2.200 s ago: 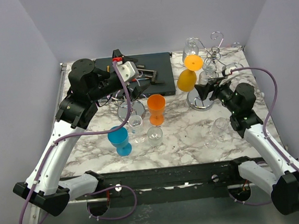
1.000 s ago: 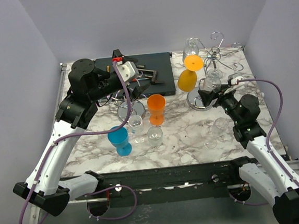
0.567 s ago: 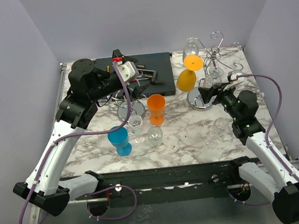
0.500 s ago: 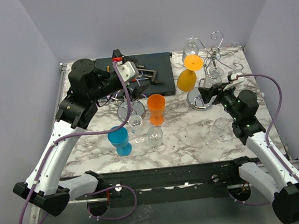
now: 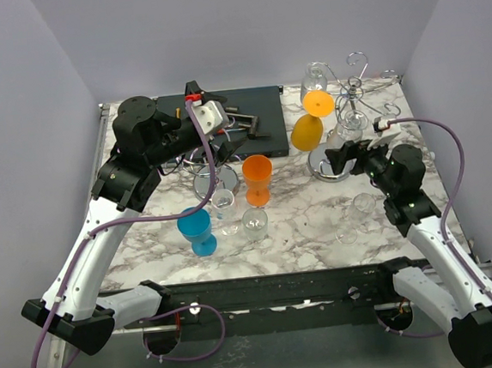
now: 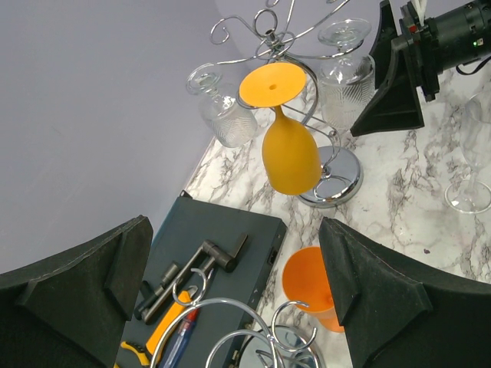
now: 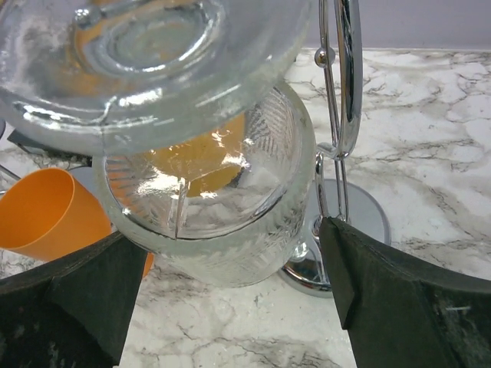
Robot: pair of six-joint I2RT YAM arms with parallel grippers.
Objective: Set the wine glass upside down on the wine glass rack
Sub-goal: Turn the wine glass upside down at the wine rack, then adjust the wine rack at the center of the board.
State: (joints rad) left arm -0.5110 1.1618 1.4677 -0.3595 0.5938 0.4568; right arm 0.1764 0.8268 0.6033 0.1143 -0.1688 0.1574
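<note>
My right gripper (image 5: 344, 153) has eased back from the rack (image 7: 341, 92), fingers spread and empty. The glass (image 7: 207, 176) hangs upside down there, its foot caught by the hook. The left gripper (image 6: 230, 290) waits released, out of the way.

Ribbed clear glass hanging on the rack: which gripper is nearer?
Right. The right gripper sits right at the ribbed glass, fingers either side; the left gripper is far off over the dark case.

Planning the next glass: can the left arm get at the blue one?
Probably yes: the blue glass stands free on its left side, clear glasses crowd only its right, and the left gripper is open.
</note>
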